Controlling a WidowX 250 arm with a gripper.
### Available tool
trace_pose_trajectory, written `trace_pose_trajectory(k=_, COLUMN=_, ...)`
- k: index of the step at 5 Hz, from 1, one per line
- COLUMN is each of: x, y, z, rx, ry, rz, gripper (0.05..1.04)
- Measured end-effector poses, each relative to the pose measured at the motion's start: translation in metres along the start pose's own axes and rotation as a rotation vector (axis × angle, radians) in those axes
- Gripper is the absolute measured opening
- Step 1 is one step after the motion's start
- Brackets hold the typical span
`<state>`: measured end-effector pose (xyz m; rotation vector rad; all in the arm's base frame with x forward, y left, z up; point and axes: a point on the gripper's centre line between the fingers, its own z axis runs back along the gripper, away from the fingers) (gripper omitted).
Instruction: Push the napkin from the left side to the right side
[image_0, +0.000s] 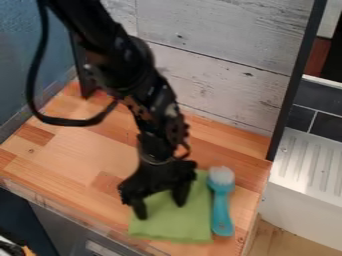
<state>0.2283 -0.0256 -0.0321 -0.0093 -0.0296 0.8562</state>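
Green napkin (177, 225) lies on the near right part of the wooden table (67, 155). Its long axis seems to run near to far, but it is partly hidden. Over it, the end effector (160, 209) is spread. Just right, a blue brush (221, 205) points its bristles far.

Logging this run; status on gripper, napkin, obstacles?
Gripper open, over green napkin. Napkin flat on counter. Blue brush along its right side, likely in the way.

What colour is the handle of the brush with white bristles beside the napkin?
Turquoise blue handle, seen in the camera view.
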Motion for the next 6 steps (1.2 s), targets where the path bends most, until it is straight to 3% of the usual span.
trace_pose_trajectory(k=2, x=-0.005, y=-0.008, z=0.009, rx=-0.011, ry=-0.030, rz=-0.026, gripper=1.001)
trace_pose_trajectory(k=3, x=0.011, y=0.001, z=0.019, rx=-0.016, ry=-0.048, rz=0.032, gripper=1.001)
trace_pose_trajectory(k=6, x=0.041, y=0.013, z=0.090, rx=-0.085, ry=-0.139, rz=0.078, gripper=1.001)
